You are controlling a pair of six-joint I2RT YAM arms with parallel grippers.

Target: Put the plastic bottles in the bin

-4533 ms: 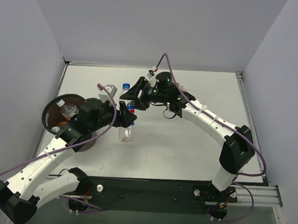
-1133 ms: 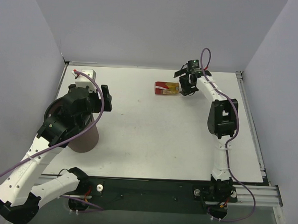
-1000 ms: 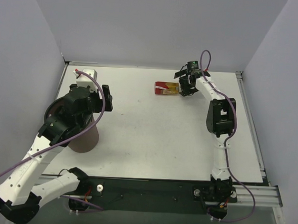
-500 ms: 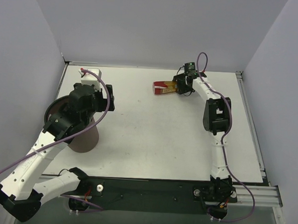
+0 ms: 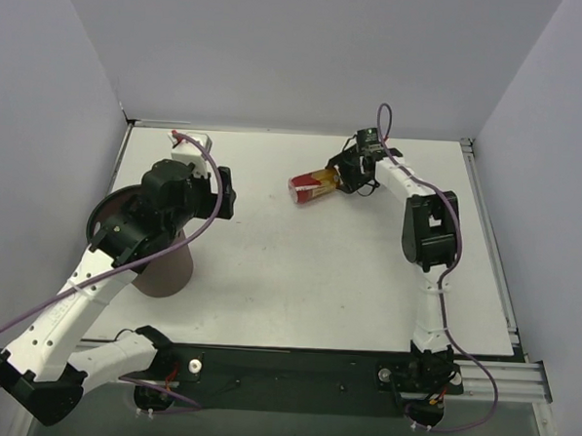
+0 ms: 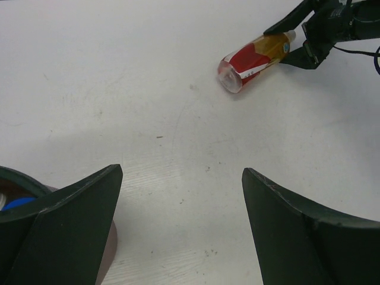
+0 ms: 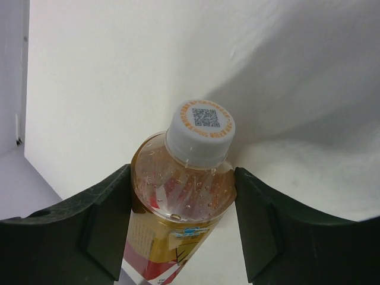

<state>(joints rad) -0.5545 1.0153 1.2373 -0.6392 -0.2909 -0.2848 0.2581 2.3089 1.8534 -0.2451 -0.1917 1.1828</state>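
The red-and-yellow-labelled bottle [image 5: 310,186] lies tilted at the far middle of the table, its base pointing left. My right gripper [image 5: 344,178] is shut on its shoulder, just below the white cap [image 7: 200,130]; the jaws [image 7: 183,172] press both sides of the bottle [image 7: 178,202]. The bottle also shows in the left wrist view [image 6: 252,61]. The bin [image 5: 167,275] stands at the left, partly under my left arm. My left gripper [image 5: 224,192] is open and empty [image 6: 181,172], just right of the bin rim [image 6: 15,177]. A blue cap [image 6: 18,202] shows inside the bin.
White walls close the table on the left, back and right. A black rail [image 5: 313,366] runs along the near edge, where the arm bases are bolted. A purple cable [image 5: 202,155] loops over the left wrist.
My right gripper has closed on the red-and-yellow bottle and swung it left, tilting it. My left arm has moved back and left.
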